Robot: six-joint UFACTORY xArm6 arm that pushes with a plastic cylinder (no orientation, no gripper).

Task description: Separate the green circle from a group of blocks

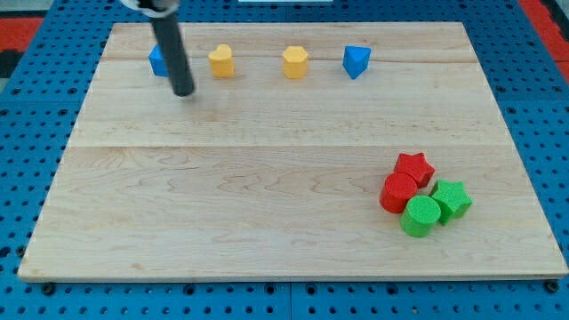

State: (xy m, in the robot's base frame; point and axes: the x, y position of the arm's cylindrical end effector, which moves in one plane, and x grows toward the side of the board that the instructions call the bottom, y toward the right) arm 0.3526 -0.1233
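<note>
1. board (267,178): pale wood, light grain, faint lengthwise seams;
2. base (27,133): blue pegboard, dark holes; red patches at the view's top corners;
3. rod (172,53): dark grey, nearly black; my tip (183,92) same;
4. blue block (158,60); blue triangle (356,61);
5. yellow block (221,60); yellow hexagon (295,62);
6. red star (413,167); red circle (399,192);
7. green star (452,197); green circle (420,216); all blocks plain, unpatterned

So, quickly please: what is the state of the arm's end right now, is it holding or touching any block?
My tip: no gripper, holds nothing; it is beside the blue block at the view's top left, contact cannot be told, far from the green circle.
</note>
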